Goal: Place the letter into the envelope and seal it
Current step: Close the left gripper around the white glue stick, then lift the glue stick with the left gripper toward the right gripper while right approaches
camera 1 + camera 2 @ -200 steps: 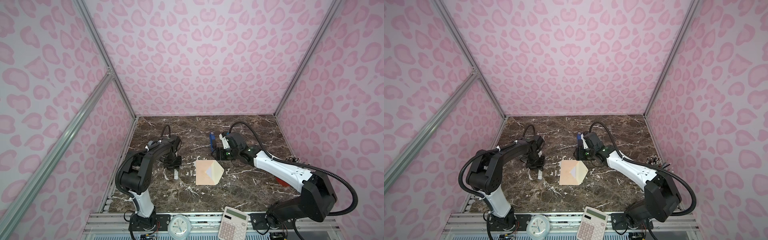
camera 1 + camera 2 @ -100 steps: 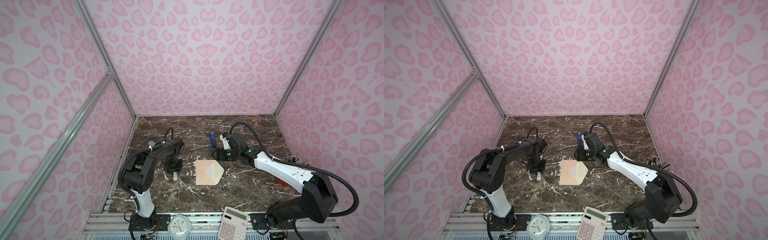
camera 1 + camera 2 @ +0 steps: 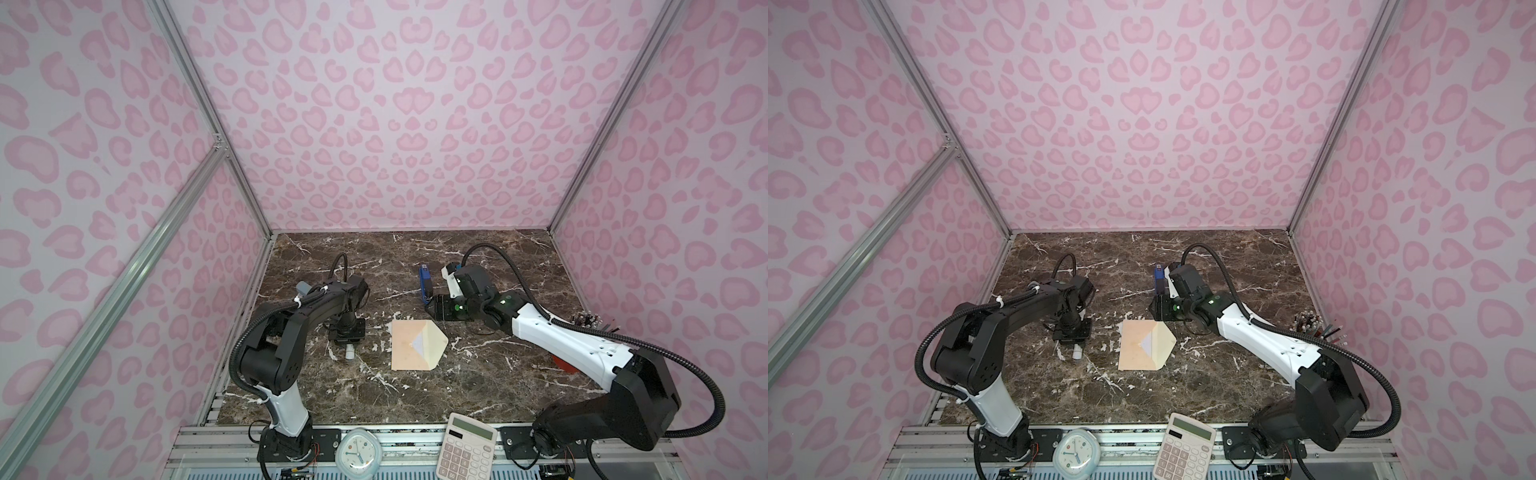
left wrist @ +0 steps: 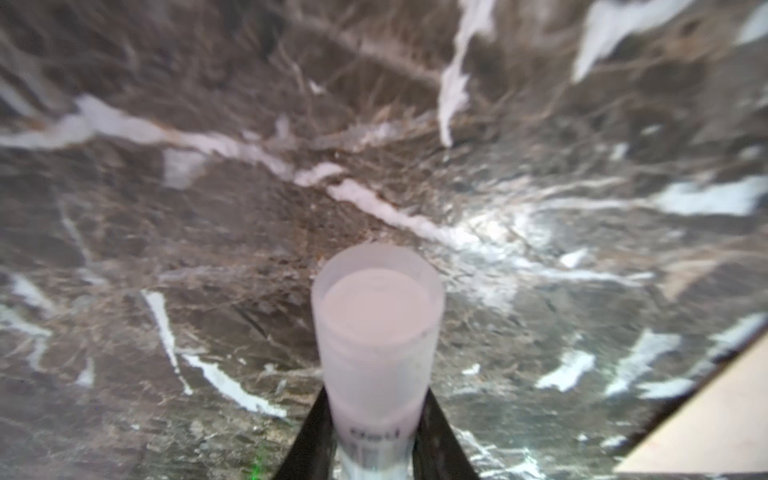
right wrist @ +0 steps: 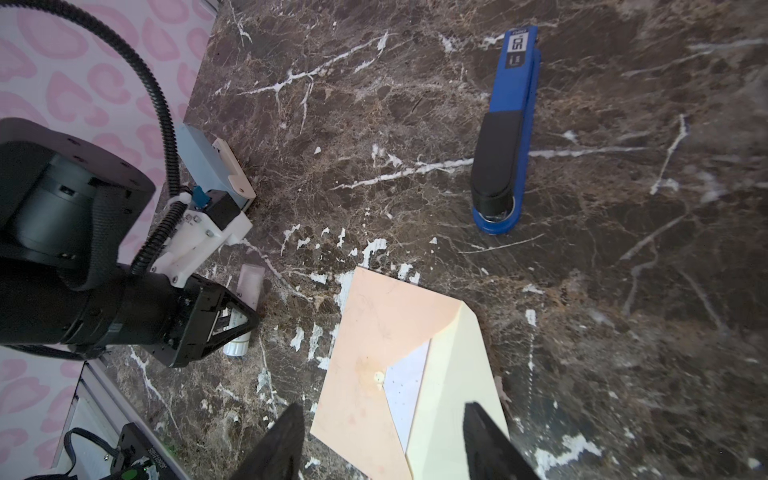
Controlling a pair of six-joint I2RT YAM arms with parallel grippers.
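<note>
In both top views the envelope (image 3: 409, 347) is lying mid-frame, letter (image 3: 418, 343) inside, open flap pointing right toward the open, empty right jaws, while the left jaws, leftward, are clamping a glue stick (image 3: 350, 353).

Large "50" on the blue stapler (image 5: 505, 137) label; glue stick (image 4: 376, 332) print too blurred.

Dark marble bench (image 3: 415, 395). Blue stapler (image 3: 424, 284) lying flat toward the back, about centre. White glue stick (image 3: 350, 352) left of centre. Calculator (image 3: 465, 451) and round clock (image 3: 356, 453) near each other at front edge. Bunch of pens (image 3: 586, 320) far right; red thing (image 3: 563, 363) near it, mostly hidden.
</note>
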